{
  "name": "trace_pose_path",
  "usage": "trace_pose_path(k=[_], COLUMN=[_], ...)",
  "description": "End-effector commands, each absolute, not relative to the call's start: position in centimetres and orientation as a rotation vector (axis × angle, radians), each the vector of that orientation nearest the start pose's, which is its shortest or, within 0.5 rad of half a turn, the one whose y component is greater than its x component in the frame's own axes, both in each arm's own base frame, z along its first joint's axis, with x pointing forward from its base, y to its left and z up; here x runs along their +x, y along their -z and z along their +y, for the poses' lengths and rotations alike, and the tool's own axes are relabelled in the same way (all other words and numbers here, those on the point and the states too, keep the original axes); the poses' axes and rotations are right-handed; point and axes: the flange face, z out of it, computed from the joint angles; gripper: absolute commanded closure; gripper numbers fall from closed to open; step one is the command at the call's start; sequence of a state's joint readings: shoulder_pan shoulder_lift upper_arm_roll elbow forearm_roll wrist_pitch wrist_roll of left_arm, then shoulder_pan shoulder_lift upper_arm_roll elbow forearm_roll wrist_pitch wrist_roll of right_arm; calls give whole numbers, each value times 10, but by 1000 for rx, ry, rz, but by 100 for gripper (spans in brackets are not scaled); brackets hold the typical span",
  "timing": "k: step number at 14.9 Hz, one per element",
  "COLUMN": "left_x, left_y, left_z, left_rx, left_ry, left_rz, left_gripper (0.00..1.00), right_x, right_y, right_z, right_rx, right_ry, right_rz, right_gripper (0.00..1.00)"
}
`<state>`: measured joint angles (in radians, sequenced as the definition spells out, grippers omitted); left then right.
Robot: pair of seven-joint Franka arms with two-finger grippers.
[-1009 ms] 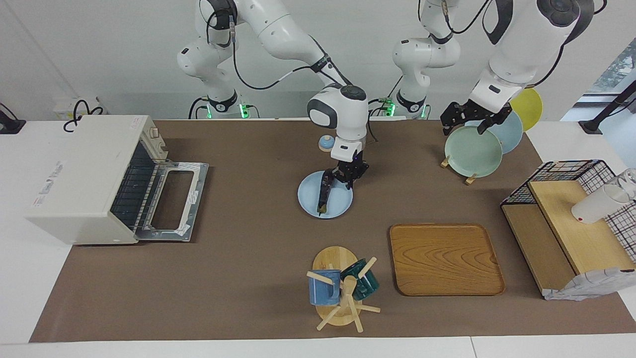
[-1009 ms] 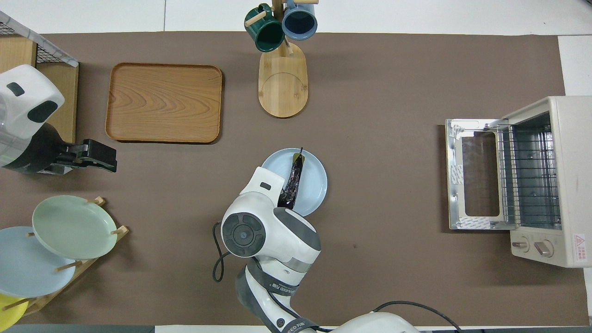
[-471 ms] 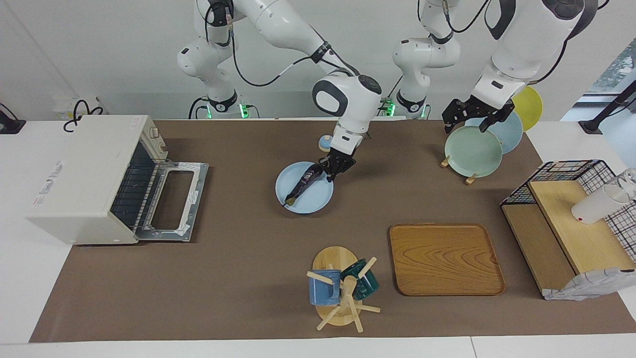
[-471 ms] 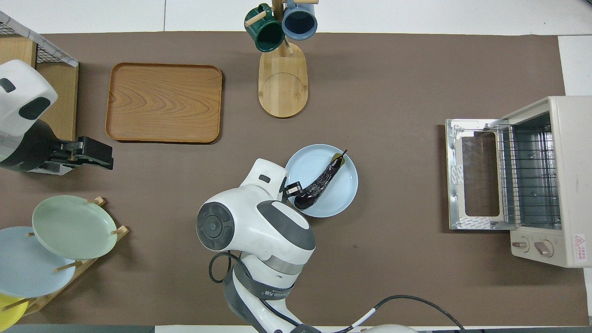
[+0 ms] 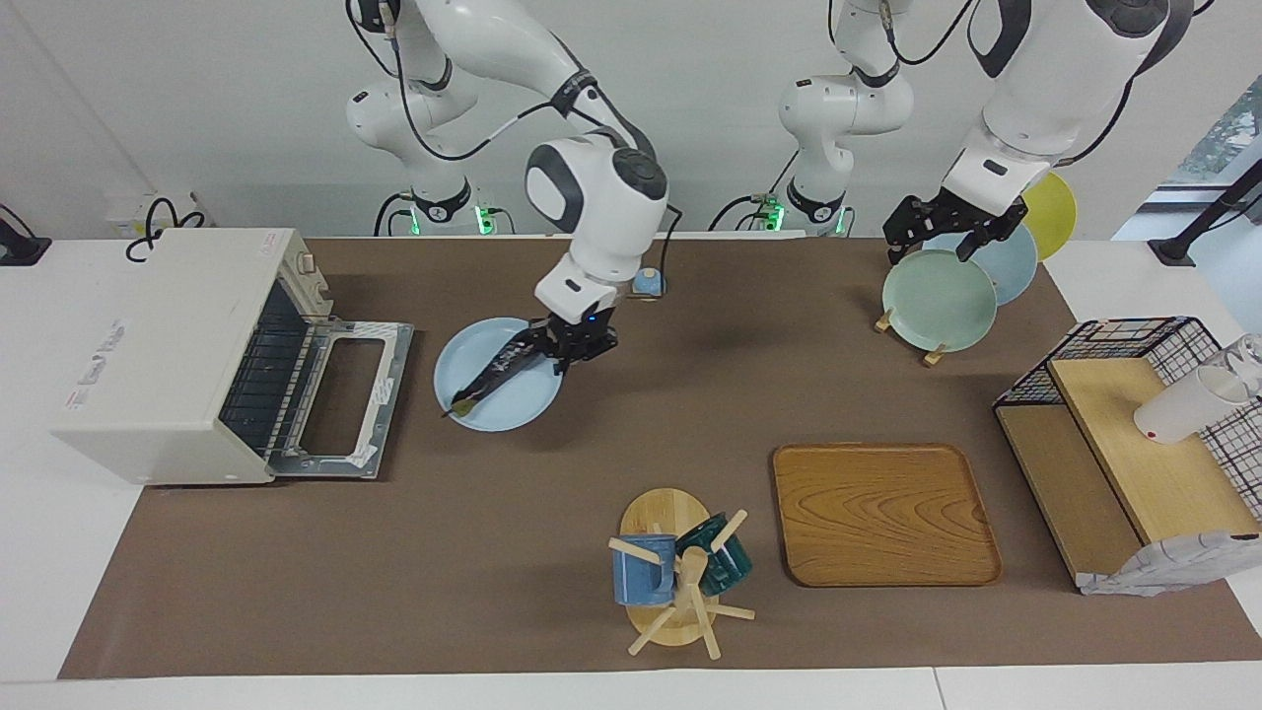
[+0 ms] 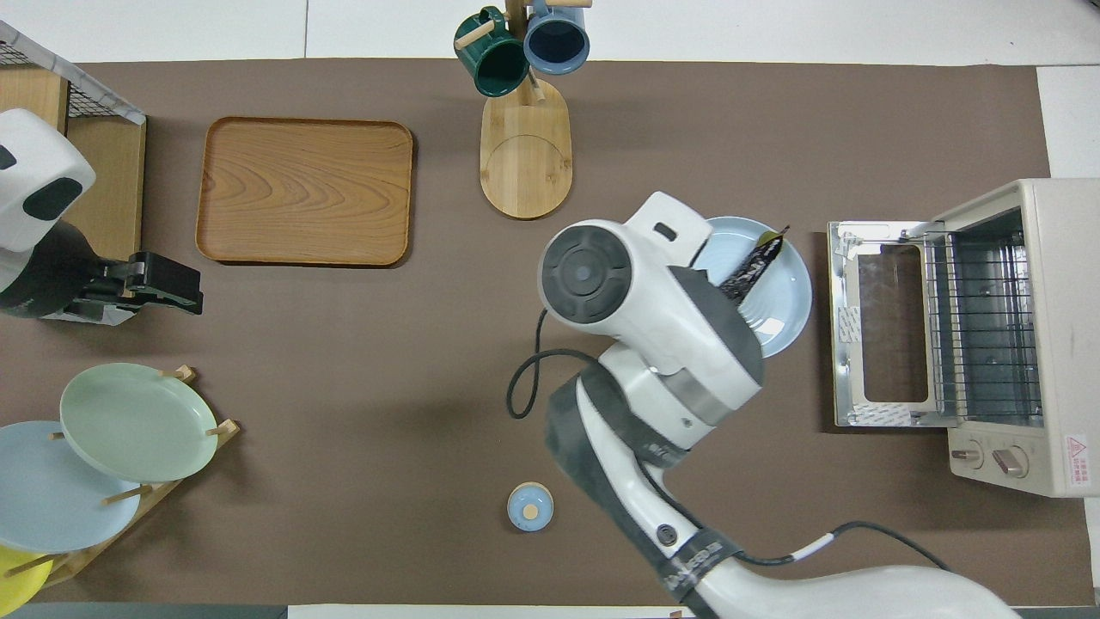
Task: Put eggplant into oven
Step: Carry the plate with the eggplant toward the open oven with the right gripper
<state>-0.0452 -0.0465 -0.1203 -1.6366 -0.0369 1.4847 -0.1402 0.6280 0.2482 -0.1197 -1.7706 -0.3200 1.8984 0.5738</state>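
Right now the right gripper (image 5: pixel 570 347) is clamped on the plate's rim, w/ the eggplant on it, just in front of the oven (image 5: pixel 168 347). Eggplant prob. light, glossy, slippery. Left gripper (image 5: pixel 942 234) waits open over the plate rack.

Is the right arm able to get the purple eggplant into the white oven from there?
Probably yes. The right end effector is shut on the light blue plate's rim, with the slim dark purple eggplant lying on it, and the off-white toaster oven beside it has its door down, with nothing between.
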Motion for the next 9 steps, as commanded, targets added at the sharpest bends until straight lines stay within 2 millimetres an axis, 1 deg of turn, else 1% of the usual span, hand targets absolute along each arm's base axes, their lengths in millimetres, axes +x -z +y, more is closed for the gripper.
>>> trace_pose_path(k=[1,2,3,4,6,7,8,9], left_x=[518,518,518,518,518,518,518,518], left_y=[-612,-612,-613,-613,-613,-613,-613,-613], left_z=[-89,-89,-89,-88,-87,-88,-87,-86], left_rx=[-3131,-3131,-3131,-3131,-3131,-3131,-3131,-3131], left_ry=[-199,-202,-199,-197,-199,-199,-199,-199], left_rz=[49,49,44,37,37,39,37,34], left_gripper=[0,0,0,0,0,0,0,0], right_x=[532,532,534,538,546,547,543,541], right_y=[-408,-403,-402,-404,-408,-411,-410,-409], right_z=[219,193,176,156,107,91,77,58], right_rx=[-3497,-3494,-3492,-3490,-3467,-3463,-3458,-3453], right_ry=[24,-25,-52,-72,-138,-156,-169,-185], right_rz=[-37,-90,-117,-103,-134,-143,-138,-121], right_gripper=[100,100,100,100,100,100,100,100])
